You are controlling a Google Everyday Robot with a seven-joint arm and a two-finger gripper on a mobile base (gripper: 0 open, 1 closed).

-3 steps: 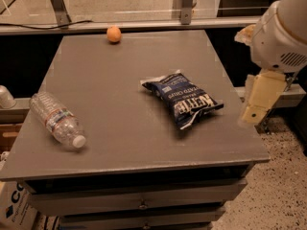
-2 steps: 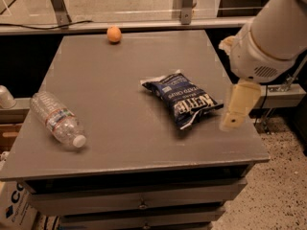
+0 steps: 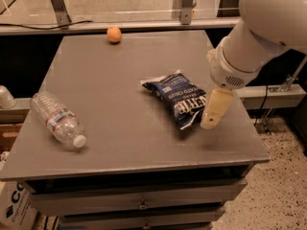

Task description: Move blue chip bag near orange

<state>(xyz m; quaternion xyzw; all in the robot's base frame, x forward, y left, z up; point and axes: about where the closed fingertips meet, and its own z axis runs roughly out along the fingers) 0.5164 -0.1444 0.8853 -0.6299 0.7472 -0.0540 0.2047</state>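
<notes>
The blue chip bag [image 3: 176, 97], crinkled navy foil with white lettering, lies flat on the grey table [image 3: 120, 90] right of centre. The orange [image 3: 114, 34] sits at the table's far edge, left of centre, well apart from the bag. My gripper [image 3: 215, 111] hangs from the white arm at the right, its cream-coloured tip just right of the bag's near end, close to it and a little above the table top.
A clear plastic water bottle [image 3: 57, 120] lies on its side near the table's left front. The table has drawers below its front edge. A metal rail and glass run behind the table; speckled floor shows at the right.
The arm and gripper have moved left, from beyond the table's right edge to right beside the chip bag. The bag, orange and bottle have not moved.
</notes>
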